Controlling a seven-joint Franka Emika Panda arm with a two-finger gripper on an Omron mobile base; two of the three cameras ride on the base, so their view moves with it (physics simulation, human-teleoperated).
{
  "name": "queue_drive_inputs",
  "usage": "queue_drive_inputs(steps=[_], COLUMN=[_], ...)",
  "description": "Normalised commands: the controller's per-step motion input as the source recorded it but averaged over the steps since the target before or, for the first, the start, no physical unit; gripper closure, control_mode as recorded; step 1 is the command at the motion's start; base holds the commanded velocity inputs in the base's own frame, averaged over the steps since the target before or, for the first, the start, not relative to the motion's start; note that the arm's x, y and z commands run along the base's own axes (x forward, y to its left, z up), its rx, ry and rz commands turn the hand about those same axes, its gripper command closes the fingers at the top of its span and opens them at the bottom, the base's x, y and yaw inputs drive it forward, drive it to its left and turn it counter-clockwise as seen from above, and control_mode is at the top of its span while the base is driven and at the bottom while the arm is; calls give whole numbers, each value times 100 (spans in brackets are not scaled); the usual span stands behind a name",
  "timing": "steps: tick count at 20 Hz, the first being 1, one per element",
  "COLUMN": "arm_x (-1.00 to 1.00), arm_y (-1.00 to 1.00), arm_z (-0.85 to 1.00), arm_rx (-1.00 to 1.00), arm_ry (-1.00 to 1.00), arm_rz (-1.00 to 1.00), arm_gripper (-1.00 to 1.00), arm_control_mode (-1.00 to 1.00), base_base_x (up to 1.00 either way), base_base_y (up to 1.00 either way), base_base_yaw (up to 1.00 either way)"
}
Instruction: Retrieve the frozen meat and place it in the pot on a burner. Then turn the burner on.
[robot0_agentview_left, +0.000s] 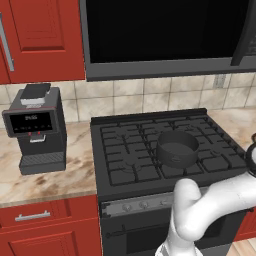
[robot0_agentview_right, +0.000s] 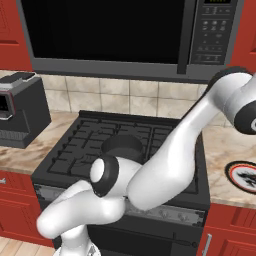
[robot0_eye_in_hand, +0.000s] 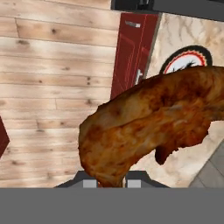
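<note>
Frozen meat (robot0_eye_in_hand: 144, 127) sits clamped between the gripper (robot0_eye_in_hand: 111, 181) fingers, hanging over the wood floor (robot0_eye_in_hand: 52, 87) (red cabinet (robot0_eye_in_hand: 131, 52) beyond); the pot (robot0_agentview_left: 177, 148) waits on the stove's burner (robot0_agentview_left: 200, 150)

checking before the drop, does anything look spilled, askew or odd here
Nothing spilled. The pot sits upright on the stove. The meat, clamped in the pincer, hangs over counter edge and floor, away from the pot.

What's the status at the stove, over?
Claw shut on the meat, out over the floor and counter edge. Pot sits empty on a burner. Nothing blocking the pot.
</note>
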Motion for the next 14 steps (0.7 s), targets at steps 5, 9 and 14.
queue_drive_inputs(steps=[5, 9, 14], arm_x=[-14, -28, -18], arm_y=[100, 100, 100], arm_z=[-28, -43, -39], arm_rx=[-51, -74, -47], arm_ry=[4, 3, 0], arm_rz=[25, 21, 16], arm_gripper=[100, 100, 100], arm_control_mode=[-100, -100, -100], base_base_x=[0, 0, 0], base_base_y=[0, 0, 0], base_base_yaw=[0, 0, 0])
